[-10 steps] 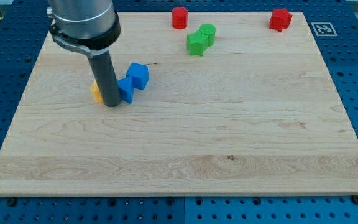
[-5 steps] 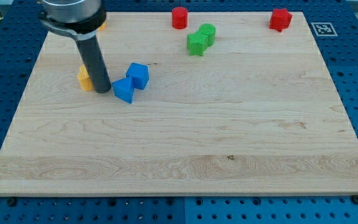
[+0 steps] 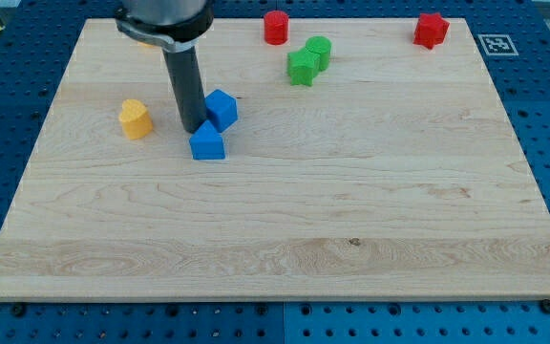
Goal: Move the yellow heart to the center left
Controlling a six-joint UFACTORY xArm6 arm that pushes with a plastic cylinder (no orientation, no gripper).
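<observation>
Now my tip (image 3: 194,128) sits between the two blue blocks (image 3: 214,124), touching them; no gripper exists to open or close. Left of it, apart, lies the yellow heart (image 3: 135,118), centre-left on the table (image 3: 351,220). Approach from the right, push gently leftward, avoiding blue.

The heart (image 3: 135,118) lies at the board's (image 3: 351,239) left, apart from the tip (image 3: 192,128), which touches two blocks: cube (image 3: 222,109) on its right, another (image 3: 206,142) just below.
</observation>
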